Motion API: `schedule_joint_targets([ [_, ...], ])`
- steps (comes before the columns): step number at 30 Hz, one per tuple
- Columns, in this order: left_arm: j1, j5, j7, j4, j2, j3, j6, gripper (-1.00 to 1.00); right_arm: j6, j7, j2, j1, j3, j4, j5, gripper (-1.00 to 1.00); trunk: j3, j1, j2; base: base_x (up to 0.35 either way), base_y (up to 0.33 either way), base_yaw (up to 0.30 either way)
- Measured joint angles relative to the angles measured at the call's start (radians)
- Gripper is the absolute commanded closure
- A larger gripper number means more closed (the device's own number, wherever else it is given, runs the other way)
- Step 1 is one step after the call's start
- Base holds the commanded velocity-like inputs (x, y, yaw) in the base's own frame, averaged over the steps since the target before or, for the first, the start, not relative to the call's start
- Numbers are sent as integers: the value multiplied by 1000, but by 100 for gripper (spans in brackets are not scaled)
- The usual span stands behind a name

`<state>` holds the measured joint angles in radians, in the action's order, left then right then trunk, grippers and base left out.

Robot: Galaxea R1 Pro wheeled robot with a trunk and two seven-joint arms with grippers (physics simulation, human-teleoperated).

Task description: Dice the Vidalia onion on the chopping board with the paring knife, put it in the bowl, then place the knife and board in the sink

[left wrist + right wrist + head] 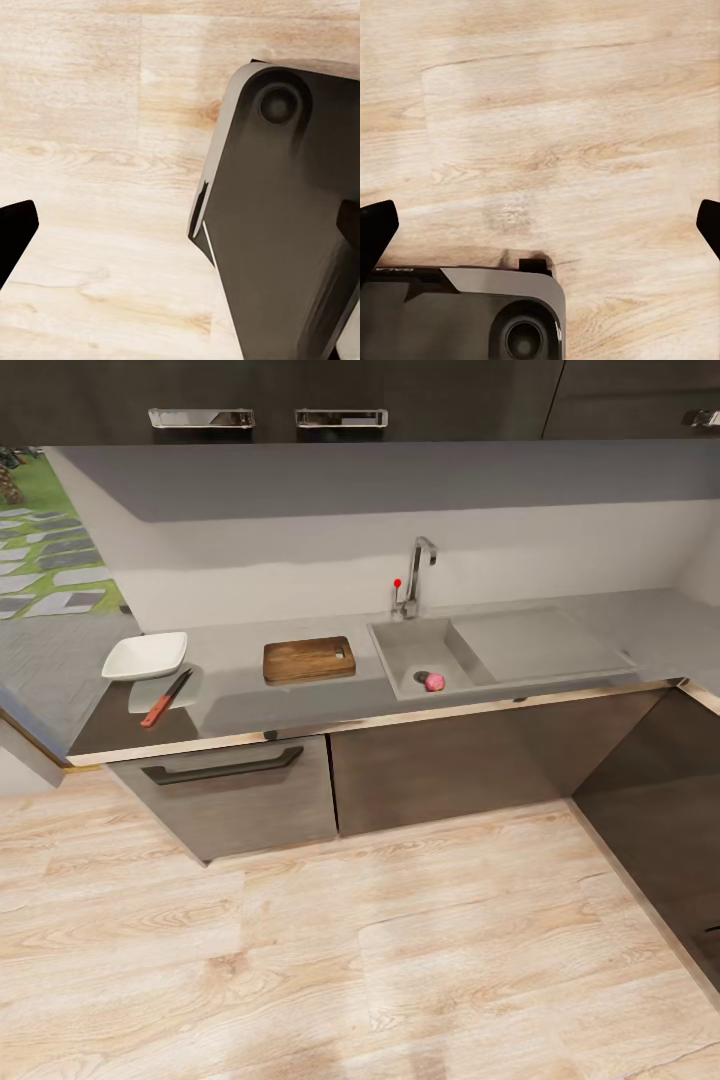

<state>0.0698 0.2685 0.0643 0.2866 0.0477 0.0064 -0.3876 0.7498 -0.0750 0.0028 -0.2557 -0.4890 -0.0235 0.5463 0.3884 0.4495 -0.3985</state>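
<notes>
Presently the robot stands back from the tabletop, arms low; both wrist cameras look down at pale wood floor and dark parts of the robot's base. Left pincer: only dark fingertips at the frame edges, set wide apart, nothing between them. Right pincer: same, spread wide and empty. Landmark is the sink. The Vidalia onion lies inside its basin, at the front wall, just beside the drain. The chopping board lies flat on the tabletop just left of the sink, clear of its rim. The bowl sits well left of the sink, beyond the board; the knife, red handle and dark blade, lies just in front of the bowl on a pale mat. The tap stands behind the sink's left rear corner. Judgement: task not begun; the step in hand is the approach. Drive up square to the basin, close enough that one arm reaches straight down over the onion. Enter from above, avoid the tap, close around the widest part, since a round ball near a wall may roll away.
</notes>
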Motion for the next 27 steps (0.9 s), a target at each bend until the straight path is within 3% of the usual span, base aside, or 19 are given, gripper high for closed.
schedule_joint_targets([
  [22,0,-2,0,0,1,-1,-2,-100,0,0,0,0,0,0,0,-100,0,0,0,0,0,0],
  [27,0,-2,0,1,2,-1,-2,-100,-1,2,13,0,2,1,1,-100,0,0,0,0,0,0],
])
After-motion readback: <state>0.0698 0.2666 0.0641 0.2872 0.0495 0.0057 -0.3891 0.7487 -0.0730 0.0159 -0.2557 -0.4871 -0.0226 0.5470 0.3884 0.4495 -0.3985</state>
